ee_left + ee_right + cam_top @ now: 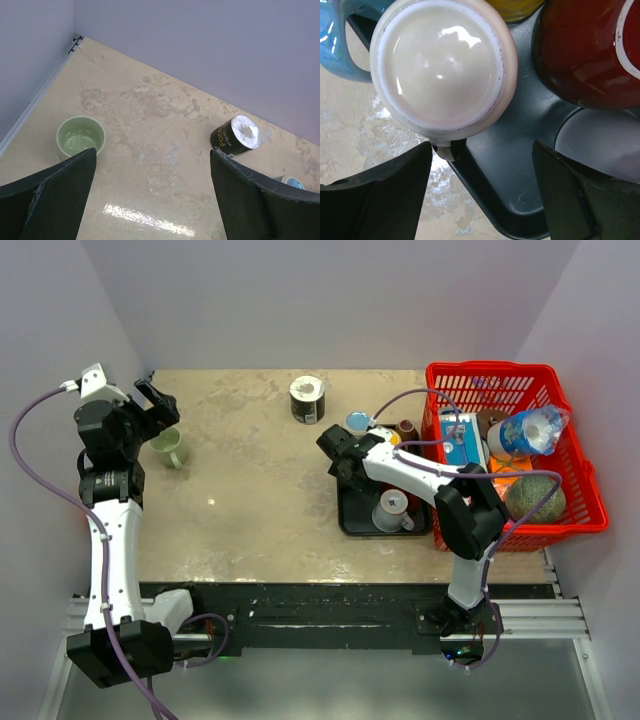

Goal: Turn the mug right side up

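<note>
In the right wrist view a cream mug [445,65] stands upside down, base up, at the corner of a black tray [520,170]. A small stub of its handle [442,151] shows at its lower rim. My right gripper [481,150] is open just short of the mug, its left finger beside the handle and nothing between the jaws. In the top view this gripper [340,452] hovers over the tray's [350,522] far left corner and hides the mug. My left gripper [158,405] is open far to the left, holding nothing [152,152].
A blue mug [340,45], a red mug [585,50] and a yellow mug [607,145] crowd round the cream one. A green mug [170,446] stands upright by the left gripper. A black-wrapped roll [307,398] sits at the back. A red basket [590,490] of groceries borders the tray.
</note>
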You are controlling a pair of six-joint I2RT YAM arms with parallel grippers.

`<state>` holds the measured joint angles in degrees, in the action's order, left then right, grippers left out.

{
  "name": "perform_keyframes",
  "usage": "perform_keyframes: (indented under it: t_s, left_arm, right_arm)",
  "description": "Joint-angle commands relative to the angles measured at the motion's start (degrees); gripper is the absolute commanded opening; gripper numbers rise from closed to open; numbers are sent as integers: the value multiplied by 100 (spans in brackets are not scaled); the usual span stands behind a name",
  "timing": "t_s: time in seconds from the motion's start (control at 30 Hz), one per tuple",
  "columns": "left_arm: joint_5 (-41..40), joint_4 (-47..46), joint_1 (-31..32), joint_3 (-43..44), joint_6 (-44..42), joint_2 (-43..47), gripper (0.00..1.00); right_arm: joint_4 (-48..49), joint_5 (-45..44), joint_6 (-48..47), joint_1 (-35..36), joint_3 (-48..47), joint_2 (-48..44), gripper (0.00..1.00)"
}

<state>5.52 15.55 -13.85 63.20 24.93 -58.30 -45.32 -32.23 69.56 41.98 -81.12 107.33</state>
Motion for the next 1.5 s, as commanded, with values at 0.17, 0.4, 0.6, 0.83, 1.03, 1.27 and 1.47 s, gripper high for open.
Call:
perform_keyframes:
  t_s: [0.17,0.4,0.6,0.83,1.03,1.27,1.47]
  left_arm:
    - [458,-166,14,-27,-67,3,99]
    - [591,-193,128,-9,-120,-41,99]
    - [687,-245,172,-150,-111,12,99]
    - [1038,158,181,8,-76,-120,99]
    - [1873,-166,242,-789,188,99,99]
    - [2357,-527,418,-1371,487,574,99]
    - [2524,-711,593,-1644,662,1197,99]
  right_arm:
    - [322,-495,383,-5,-9,183,75]
    - [305,-539,330,-14,-88,262,52]
    - [225,-477,269,-5,-71,245,39]
    - [287,-74,-196,-14,-26,25,0]
    - [216,129,-600,-5,35,-343,0]
    - [910,409,-1304,-14,474,-1345,0]
    - [1489,1086,-1708,-14,773,-2364,0]
